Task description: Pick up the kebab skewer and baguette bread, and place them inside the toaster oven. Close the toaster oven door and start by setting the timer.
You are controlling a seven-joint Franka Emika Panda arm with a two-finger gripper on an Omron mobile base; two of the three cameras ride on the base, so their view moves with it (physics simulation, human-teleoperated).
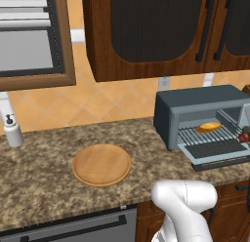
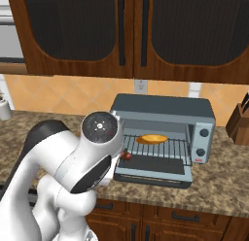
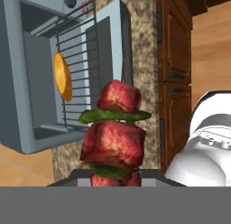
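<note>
Hand view had the skewer (image 3: 113, 133) clamped in the nearly shut gripper (image 3: 115, 175), hanging above the open door (image 3: 115, 42). Baguette (image 3: 62, 77) already lay on the oven (image 3: 27, 83) rack. Step in hand: loading the skewer. Next move likely calls for lowering it onto the rack beside the loaf, then letting go. Fingertips were hidden behind the meat; timer knob small, hard to read.

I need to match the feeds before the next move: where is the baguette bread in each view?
Left base view: baguette bread at right, on the wire rack inside the open toaster oven.
Right base view: baguette bread just right of centre, on the same rack.
Hand view: baguette bread upper left, standing on end, behind the kebab skewer.
Shared landmark: the wire rack.
</note>
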